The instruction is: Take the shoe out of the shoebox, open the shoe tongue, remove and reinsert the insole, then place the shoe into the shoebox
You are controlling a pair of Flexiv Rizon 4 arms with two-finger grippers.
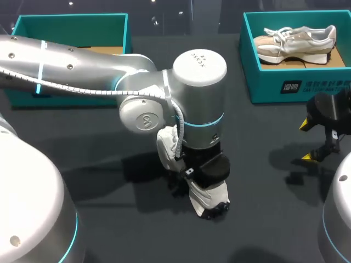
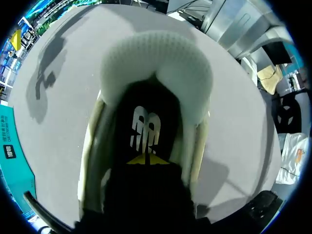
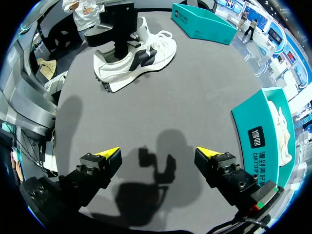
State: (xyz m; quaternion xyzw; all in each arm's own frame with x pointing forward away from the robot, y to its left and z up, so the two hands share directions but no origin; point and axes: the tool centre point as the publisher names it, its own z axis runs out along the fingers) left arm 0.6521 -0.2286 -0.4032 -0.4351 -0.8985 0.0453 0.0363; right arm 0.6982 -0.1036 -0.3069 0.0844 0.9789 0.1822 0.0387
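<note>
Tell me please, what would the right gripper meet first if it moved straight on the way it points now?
The right gripper would probably meet the bare table first. The white shoe lies farther ahead on it, though depth is unclear.

The left arm covers most of the shoe (only heel and toe show); the left gripper is sunk inside it, mostly unseen.
</note>
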